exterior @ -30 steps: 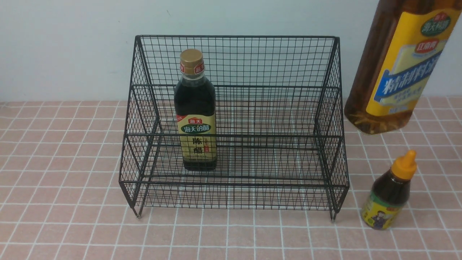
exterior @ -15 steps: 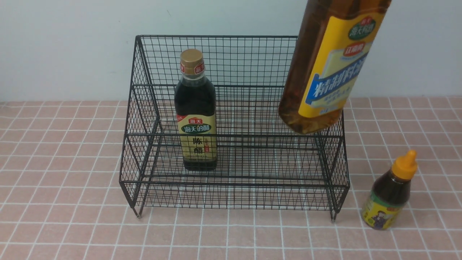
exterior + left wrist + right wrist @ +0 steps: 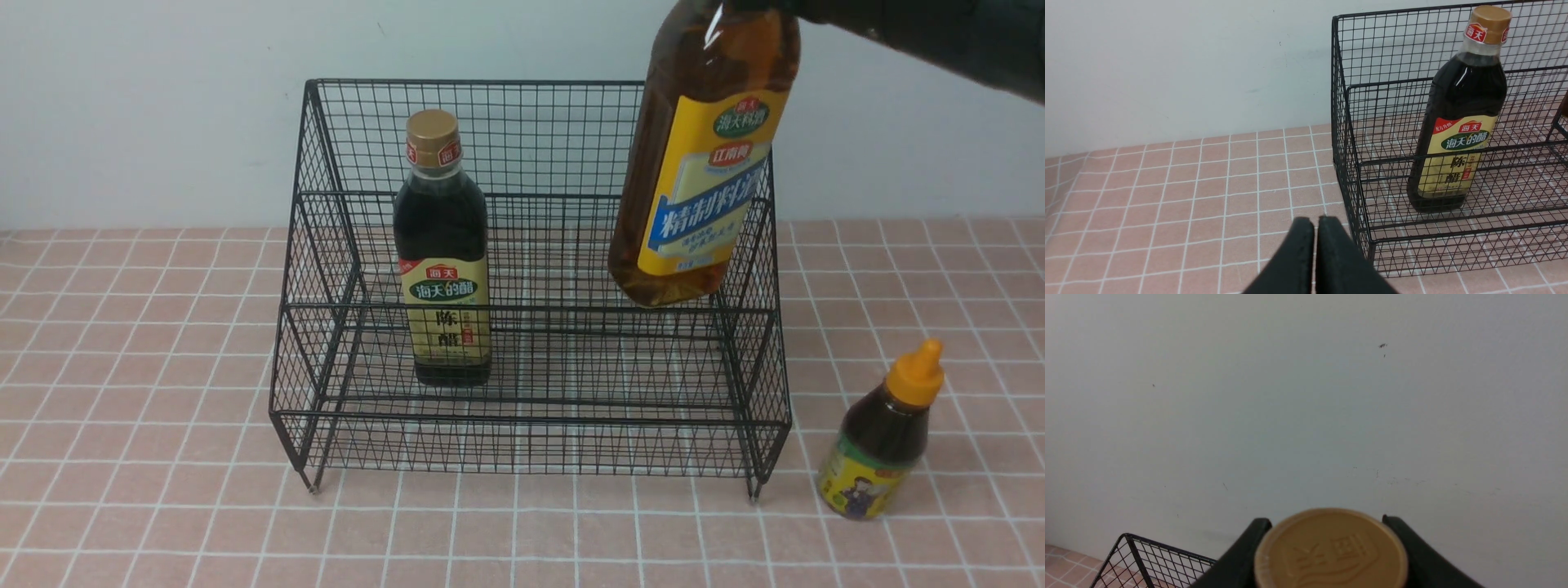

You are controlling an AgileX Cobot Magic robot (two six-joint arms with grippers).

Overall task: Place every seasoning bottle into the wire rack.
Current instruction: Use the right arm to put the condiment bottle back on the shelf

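With the clock read in the front view, twelve lying toward the wall, the black rack is set on the desk, which is covered in a pinkish pattern of squares with pale lines. The vinegar, gold-capped and dark, is stood upright inside the rack, toward ten o'clock from its centre. The amber bottle is held aloft by the right claw, whose fingers are clamped on it at the gold cap. Its yellow-and-blue label is turned to the front camera, and its body is tilted, the upper end leaning toward one o'clock. It is seen at two o'clock from the rack's centre, with part of the mesh hidden behind it; whether its base is inside the rack cannot be told. The small bottle, dark with an orange nozzle, is placed on the desk outside the rack, at four o'clock from its centre and near its side. Its nozzle is pointed toward one o'clock. The left claw is closed, its fingertips brought together, and is held apart from the vinegar.
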